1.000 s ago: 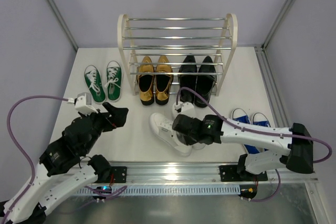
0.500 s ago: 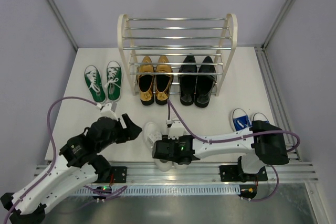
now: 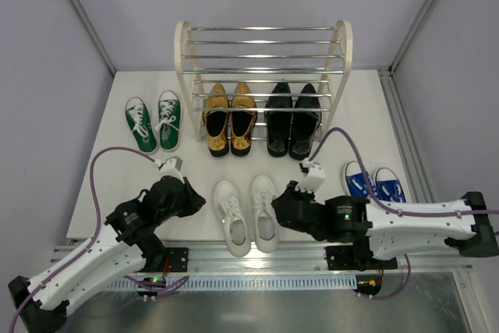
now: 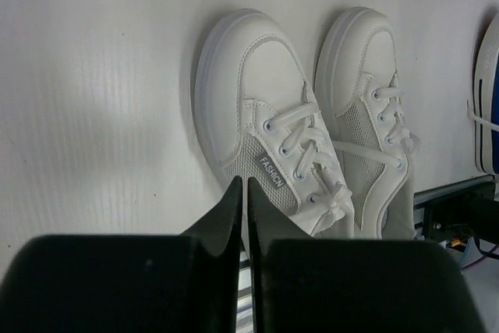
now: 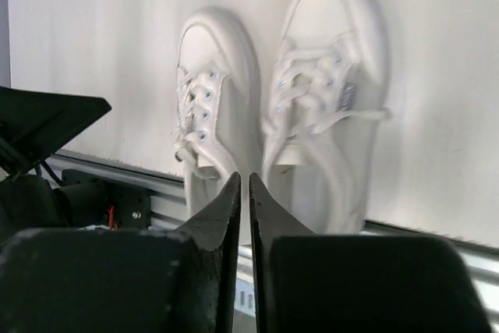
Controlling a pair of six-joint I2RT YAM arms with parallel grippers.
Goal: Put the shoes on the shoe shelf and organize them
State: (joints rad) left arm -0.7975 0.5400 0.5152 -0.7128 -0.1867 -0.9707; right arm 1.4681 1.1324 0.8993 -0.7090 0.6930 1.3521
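Observation:
The white sneakers [image 3: 248, 214] lie side by side near the table's front edge, toes toward the shoe shelf [image 3: 185, 58]. My left gripper [image 3: 199, 200] is shut just left of them; in the left wrist view its tips [image 4: 243, 182] meet over the nearer sneaker [image 4: 261, 111], with nothing between them. My right gripper [image 3: 282, 207] is shut just right of the pair, its tips [image 5: 242, 177] beside the right sneaker's laces. Gold loafers [image 3: 230, 119] and black dress shoes [image 3: 292, 119] stand on the bottom tier. Green sneakers [image 3: 153, 122] sit left of the shelf, blue sneakers [image 3: 374, 181] at the right.
The metal rail [image 3: 257, 256] with both arm bases runs along the table's front edge, right behind the white sneakers' heels. The shelf's upper chrome rods [image 3: 265, 43] carry nothing. Grey walls enclose the table.
The white sneakers went from a skewed heap at mid-table to a straight pair by the front edge. Both grippers closed. The right arm drew back to the right of the pair.

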